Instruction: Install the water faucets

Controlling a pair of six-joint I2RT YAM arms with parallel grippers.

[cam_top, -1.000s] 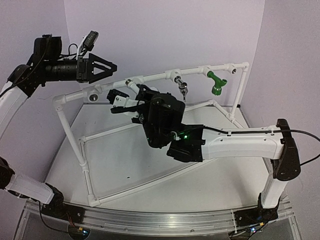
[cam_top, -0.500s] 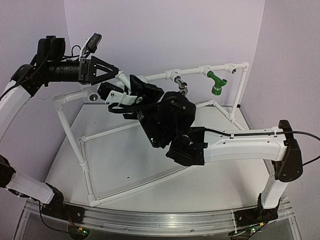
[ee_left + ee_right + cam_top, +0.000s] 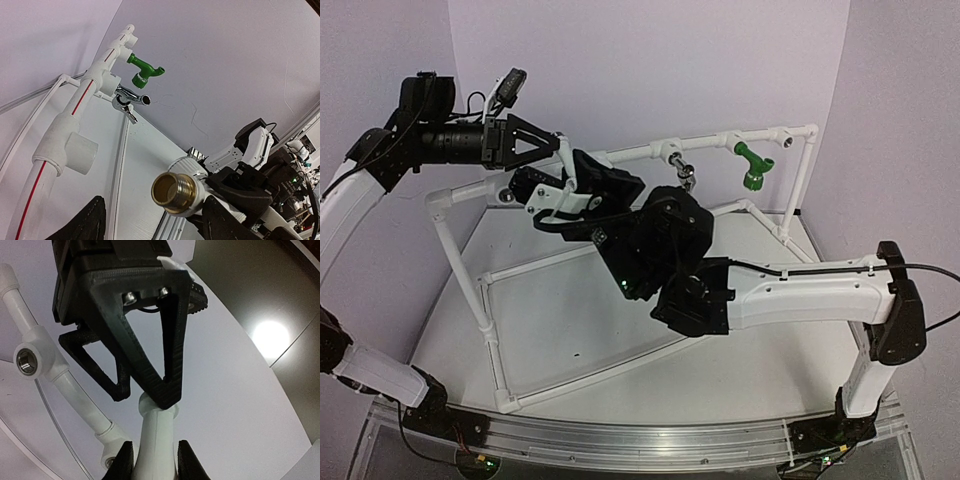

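Observation:
My right gripper [image 3: 155, 452] is shut on the white faucet [image 3: 157, 440], a finger on each side of its body. It holds the faucet [image 3: 565, 162] up at the back left, in front of the top pipe. My left gripper [image 3: 556, 143] reaches in from the left and is open around the faucet's end. In the left wrist view the brass thread [image 3: 172, 192] of the faucet [image 3: 210, 195] faces the camera. One left finger touches it and the other [image 3: 90, 220] stands well apart. A green faucet [image 3: 753, 165] and a chrome faucet [image 3: 685, 172] hang from the top pipe.
The white pipe frame [image 3: 620, 153] spans the table, with its base rails [image 3: 485, 300] running to the near left. An empty socket fitting [image 3: 80, 152] sits on the top pipe left of the chrome faucet [image 3: 131, 97] and green faucet [image 3: 144, 70]. The right arm [image 3: 800, 290] crosses the middle.
My right arm has carried the white faucet left and up to the left gripper. The left gripper has stayed about where it was and its jaws are still open.

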